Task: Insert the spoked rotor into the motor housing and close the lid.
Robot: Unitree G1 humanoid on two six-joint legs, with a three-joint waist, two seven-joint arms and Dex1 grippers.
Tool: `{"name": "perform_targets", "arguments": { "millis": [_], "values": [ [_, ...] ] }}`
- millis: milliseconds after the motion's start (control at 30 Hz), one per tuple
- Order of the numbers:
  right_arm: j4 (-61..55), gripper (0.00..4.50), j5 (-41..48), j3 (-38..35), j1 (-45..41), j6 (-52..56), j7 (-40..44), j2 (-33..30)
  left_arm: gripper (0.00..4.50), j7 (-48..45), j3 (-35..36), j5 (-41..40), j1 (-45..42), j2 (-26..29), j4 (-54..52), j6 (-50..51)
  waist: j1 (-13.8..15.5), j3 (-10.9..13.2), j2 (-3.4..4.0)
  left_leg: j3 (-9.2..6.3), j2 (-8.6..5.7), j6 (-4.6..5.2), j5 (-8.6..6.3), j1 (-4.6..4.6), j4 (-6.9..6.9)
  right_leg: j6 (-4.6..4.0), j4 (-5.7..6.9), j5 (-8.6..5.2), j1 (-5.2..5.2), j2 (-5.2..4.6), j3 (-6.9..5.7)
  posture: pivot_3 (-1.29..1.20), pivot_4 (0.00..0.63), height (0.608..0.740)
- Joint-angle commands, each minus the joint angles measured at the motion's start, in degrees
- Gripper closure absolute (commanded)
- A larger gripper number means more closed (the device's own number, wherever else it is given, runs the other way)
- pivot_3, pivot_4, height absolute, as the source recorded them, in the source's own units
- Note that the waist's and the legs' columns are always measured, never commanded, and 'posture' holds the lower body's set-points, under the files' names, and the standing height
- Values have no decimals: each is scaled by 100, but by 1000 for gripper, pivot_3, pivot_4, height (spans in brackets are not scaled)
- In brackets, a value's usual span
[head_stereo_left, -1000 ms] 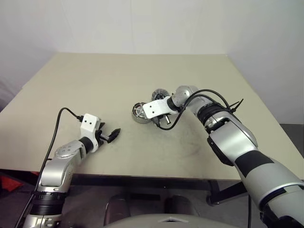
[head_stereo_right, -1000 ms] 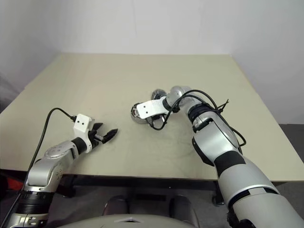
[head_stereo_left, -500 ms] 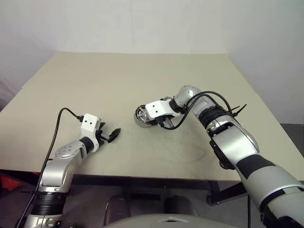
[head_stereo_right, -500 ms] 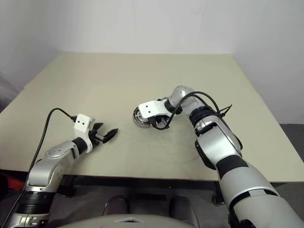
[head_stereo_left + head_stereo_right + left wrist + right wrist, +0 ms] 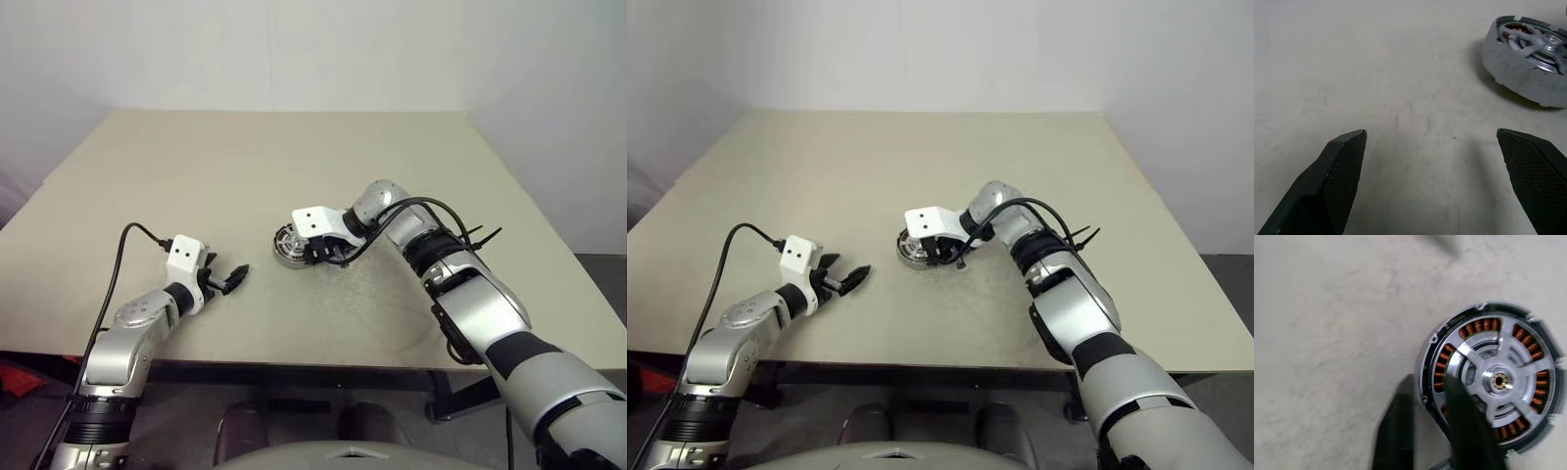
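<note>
Beige tabletop (image 5: 196, 176) ran back to a white wall. Near its middle I saw the motor housing (image 5: 1488, 382) lying flat, the spoked rotor (image 5: 1501, 378) seated inside its ring of copper windings. My right gripper (image 5: 1425, 404) hung over the housing's rim, one finger outside the wall and one over the windings, a narrow gap between them and nothing clamped. My left gripper (image 5: 1437, 161) sat wide open and empty, well apart from the housing.
</note>
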Motion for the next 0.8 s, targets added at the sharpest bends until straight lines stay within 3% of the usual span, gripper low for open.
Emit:
{"name": "perform_targets", "arguments": {
  "millis": [33, 67, 267, 400, 500, 667, 800],
  "values": [
    [-257, 2241, 266, -194, -67, 236, 13, 41, 0, 14, 115, 13, -9, 43, -152, -86, 1, 0, 0, 0, 0, 0, 0, 0, 0, 0, 0, 0, 0, 0, 0, 0, 0, 740],
    [-335, 1901, 350, -199, -95, 315, 196, 20, 0, 15, 114, 14, -6, 43, -155, -85, 5, 0, 0, 0, 0, 0, 0, 0, 0, 0, 0, 0, 0, 0, 0, 0, 0, 740],
    [-1625, 1901, 1274, -492, -77, 1585, 1225, -89, 0, -2, 114, -2, -21, 47, -158, -74, 6, 1, 0, -1, 1, 2, -1, -1, -1, 0, -6, 0, -1, 0, -1, 0, 0, 740],
    [-2628, 1901, 1944, -834, -50, 2971, 1072, -63, 0, -53, 115, -36, -52, 56, -161, -74, 14, 0, -1, -1, 3, 1, -1, 2, -1, 0, -5, 0, 0, 4, -1, 0, 0, 740],
    [-2749, 1901, 2276, -1351, -251, 3483, 331, 9, 0, -124, 119, -102, -69, 64, -199, -56, 15, 0, -1, -1, 3, 0, 0, 6, -1, 1, -5, 0, 4, 3, 0, 0, 0, 740],
    [-1928, 1901, 1825, -1649, -318, 2600, -1016, -434, 0, -235, 119, -157, -152, 110, -137, 13, 63, -2, -4, -1, 0, -7, 4, 9, -1, 1, -4, 0, 5, 0, 0, 0, 0, 740],
    [-1039, 1901, 1353, -1629, -326, 1934, -1778, -1142, 0, -348, 76, -176, -297, 170, 21, 47, 133, -1, -4, 0, -8, -11, 6, 5, 0, 2, -8, 0, 4, -5, 0, 0, 0, 740]
  ]
}}
